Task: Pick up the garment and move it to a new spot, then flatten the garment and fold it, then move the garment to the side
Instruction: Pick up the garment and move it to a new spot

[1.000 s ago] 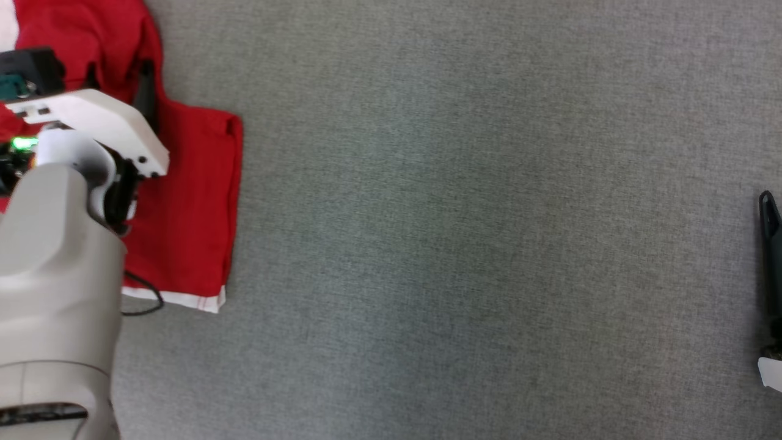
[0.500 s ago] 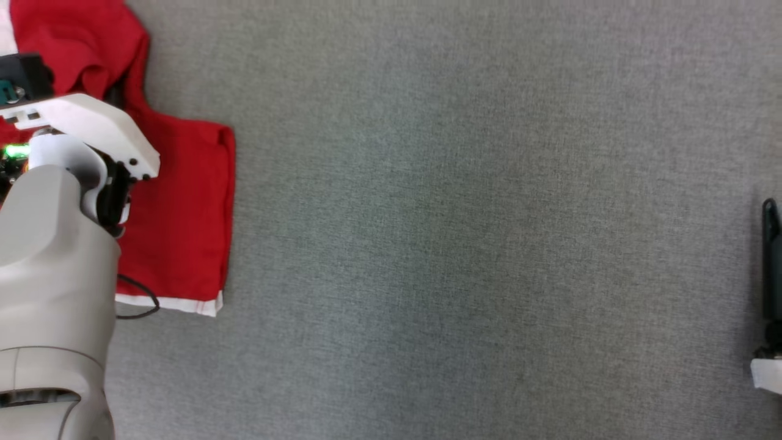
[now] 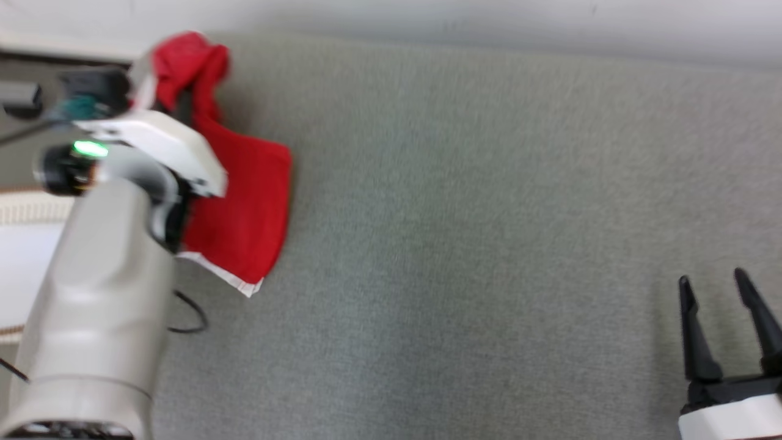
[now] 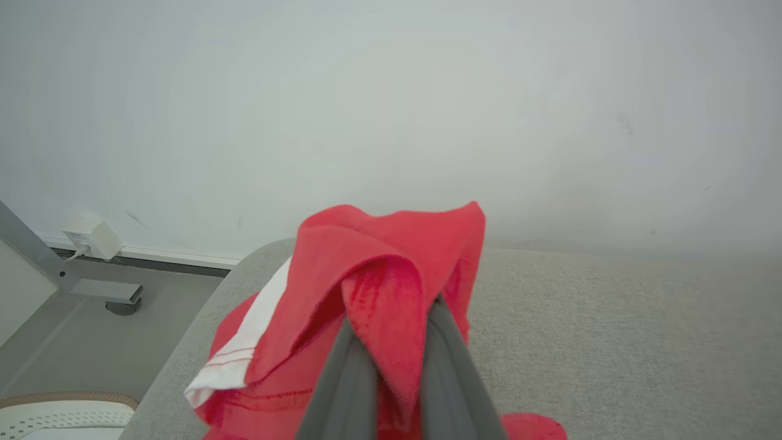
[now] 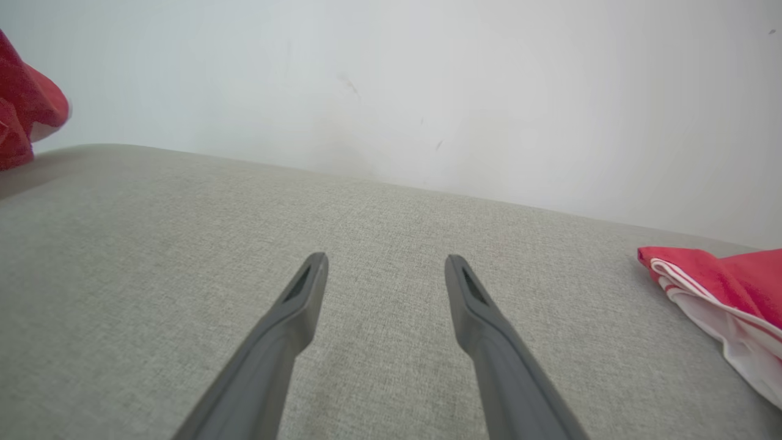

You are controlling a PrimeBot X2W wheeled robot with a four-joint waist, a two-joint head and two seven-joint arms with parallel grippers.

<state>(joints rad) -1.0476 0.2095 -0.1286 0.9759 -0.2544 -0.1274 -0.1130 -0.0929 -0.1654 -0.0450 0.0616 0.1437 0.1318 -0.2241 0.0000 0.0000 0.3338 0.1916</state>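
Right gripper [image 3: 712, 278]: at the pad's [image 3: 489, 244] near right corner, fingers spread wide with nothing between them, pointing toward the far edge, low over bare grey fabric.
Left forearm [image 3: 104, 293]: pale and bulky, reaching up along the pad's left edge, with a thin black cable [image 3: 189, 318] looping beside it.
Garment [image 3: 244, 201]: red, by the pad's left edge toward the far left corner. The top is bunched and raised, and the body trails back toward the near side to a white-trimmed hem. The head view is blurred, so whether the hem touches the pad cannot be told.
Left gripper [image 4: 391, 324]: fingers pressed together on a fold of the garment. In the left wrist view red fabric drapes over both fingers and hides their tips, and a white band with thin red stripes falls to one side.
Cloth [image 5: 721, 287]: in the right wrist view a second red-and-white piece lies flat by the pad's right edge, well apart from the raised bunch. It does not belong to the same garment.
Floor [image 4: 122, 305]: grey, past the pad's rounded far left corner, with a metal leg [image 4: 36, 256] and a small white box [image 4: 91, 235] at the baseboard.
Wall [image 4: 427, 91]: plain white, behind the pad's far edge.
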